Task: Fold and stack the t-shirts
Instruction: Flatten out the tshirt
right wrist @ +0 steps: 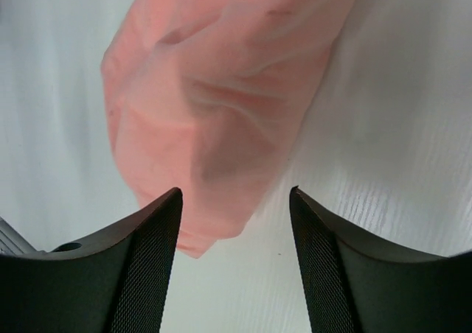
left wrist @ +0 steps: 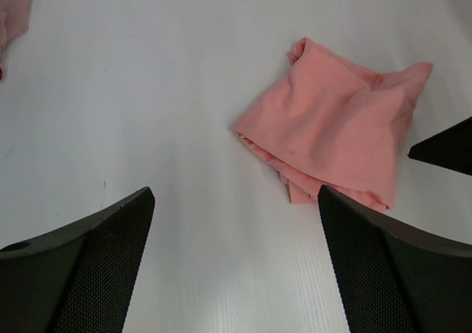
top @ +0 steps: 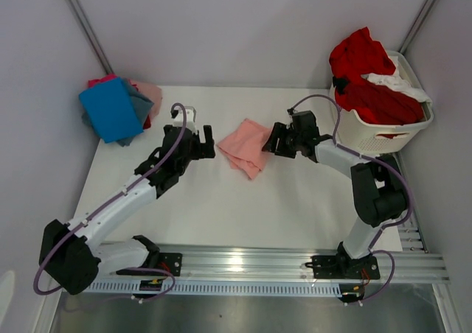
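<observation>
Both arms reach from the near edge over the white tabletop [top: 221, 208] toward the salmon-pink t-shirt [top: 247, 147], which lies folded in a loose, wrinkled packet at the middle. Left of this t-shirt, near but not touching it, the left gripper [top: 208, 143] has its fingers spread apart with nothing between them. At the right edge of the salmon-pink t-shirt is the right gripper [top: 270, 141]. Its fingers are also apart, and the corner of the cloth shows between them, not clamped.

Farther back and well left of the salmon-pink t-shirt is a pile with a blue t-shirt [top: 112, 108] on top, and a grey t-shirt [top: 140, 110] and a pale pink t-shirt [top: 150, 91] under it. Far right of the salmon-pink t-shirt stands a white basket [top: 376, 130], holding a red t-shirt [top: 365, 68] and a white t-shirt [top: 398, 82].
</observation>
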You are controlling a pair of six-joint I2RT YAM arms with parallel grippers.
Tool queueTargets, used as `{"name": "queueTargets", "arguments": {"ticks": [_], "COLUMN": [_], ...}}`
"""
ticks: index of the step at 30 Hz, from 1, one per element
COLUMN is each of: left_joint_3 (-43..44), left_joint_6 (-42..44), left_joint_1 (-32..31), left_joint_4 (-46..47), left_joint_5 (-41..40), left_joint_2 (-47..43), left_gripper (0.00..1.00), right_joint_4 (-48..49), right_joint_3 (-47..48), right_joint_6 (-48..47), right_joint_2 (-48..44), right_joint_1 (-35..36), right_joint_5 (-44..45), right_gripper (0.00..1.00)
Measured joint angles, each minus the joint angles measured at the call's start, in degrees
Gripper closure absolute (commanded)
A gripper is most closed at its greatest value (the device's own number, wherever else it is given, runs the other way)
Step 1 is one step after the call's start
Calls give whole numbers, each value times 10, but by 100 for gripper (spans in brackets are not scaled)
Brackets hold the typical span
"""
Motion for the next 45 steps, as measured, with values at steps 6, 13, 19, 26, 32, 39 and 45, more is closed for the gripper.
{"name": "queueTargets", "arguments": {"ticks": [6,13,19,26,32,39,45], "left_joint_3": [23,155,219,222,212,169,150], "left_joint_6": [-82,-164,-221,-272,-298,-316,-325], "left_joint_1": [84,159,165,197,209,242,252], "left_joint_4": [-30,-65,-63,-54,-28,-11,9], "left_joint_5": [107,276,401,470,490,499,501], "left_joint_2": [94,285,384,440,442,435,421], "left_gripper": [5,3,3,3,3,3,3], "right_joint_4": [42,90,68,37,21,-6,-34], "right_joint_3": [-10,-15,10,50,56,66,80], "right_joint_6": [5,5,-21,-46,-59,-72,-87], "right_joint_2": [-13,-37,-11,46,73,104,115], "right_joint_1": [2,49,109,148,177,210,235], "right_joint_5": [-45,-97,-98,-51,17,92,165], "right_gripper": [28,19,23,35,37,52,48]}}
